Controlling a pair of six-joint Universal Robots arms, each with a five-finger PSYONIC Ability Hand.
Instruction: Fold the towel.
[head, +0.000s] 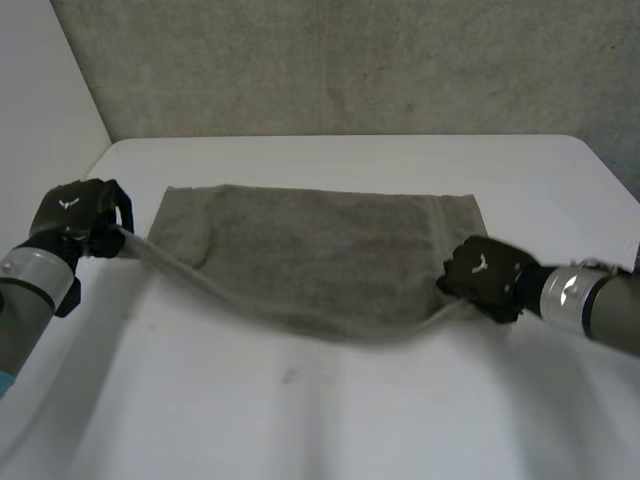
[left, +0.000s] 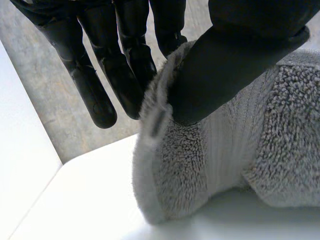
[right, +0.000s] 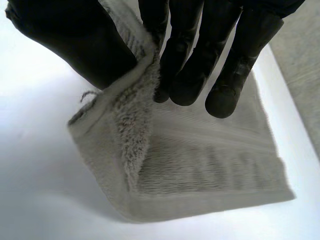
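A grey towel lies spread across the white table, its near edge lifted and sagging between my two hands. My left hand holds the near left corner a little above the table. In the left wrist view its thumb presses the towel's edge against the fingers. My right hand holds the near right corner. There the thumb and fingers pinch a raised fold of the towel.
A grey wall stands behind the table's far edge. A white panel rises at the left. Bare table spreads in front of the towel toward me.
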